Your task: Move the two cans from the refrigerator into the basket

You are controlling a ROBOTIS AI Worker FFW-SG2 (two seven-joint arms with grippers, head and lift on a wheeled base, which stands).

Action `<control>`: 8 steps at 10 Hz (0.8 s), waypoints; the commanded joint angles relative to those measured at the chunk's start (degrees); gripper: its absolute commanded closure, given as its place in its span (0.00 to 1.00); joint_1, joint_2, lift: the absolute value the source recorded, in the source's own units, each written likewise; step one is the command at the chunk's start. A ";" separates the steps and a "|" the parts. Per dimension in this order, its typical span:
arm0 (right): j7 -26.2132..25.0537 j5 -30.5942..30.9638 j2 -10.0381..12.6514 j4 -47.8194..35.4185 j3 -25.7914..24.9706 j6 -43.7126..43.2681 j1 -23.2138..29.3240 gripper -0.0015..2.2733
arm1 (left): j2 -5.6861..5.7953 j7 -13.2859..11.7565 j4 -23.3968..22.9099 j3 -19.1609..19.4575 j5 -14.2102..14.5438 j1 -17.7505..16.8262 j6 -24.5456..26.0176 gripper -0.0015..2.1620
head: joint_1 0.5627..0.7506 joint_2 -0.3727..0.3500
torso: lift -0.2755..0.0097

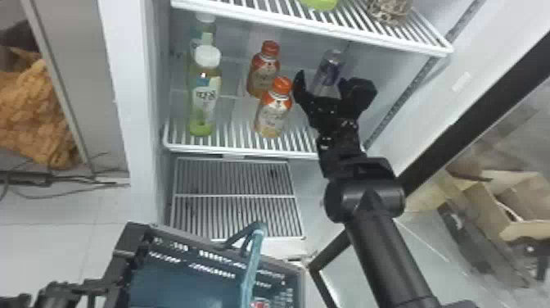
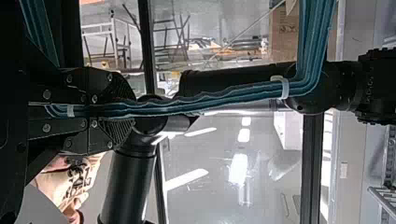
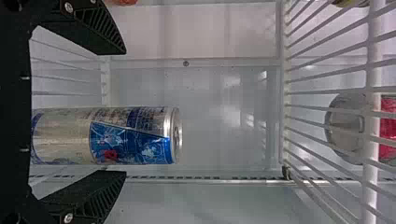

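Note:
In the head view my right gripper is open at the right side of the middle refrigerator shelf. A silver-and-blue can stands upright just beyond its fingers. The right wrist view shows the can between the spread fingers of my right gripper, nearer one of them, with a gap on the other side. My left gripper holds the basket's teal handle. A dark basket with slotted walls is low in the head view, a red-and-white thing at its lower edge.
Orange-capped bottles stand left of my right gripper, with white-capped bottles farther left. The wire shelf above overhangs the can; in the right wrist view a red thing shows past its bars. A lower rack lies below.

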 commanded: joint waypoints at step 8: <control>-1.40 0.23 -0.44 2.79 0.21 1.03 -2.39 0.05 | 0.04 0.00 0.30 -0.44 0.07 -0.34 0.74 0.56 | 0.70 0.03 | 0.03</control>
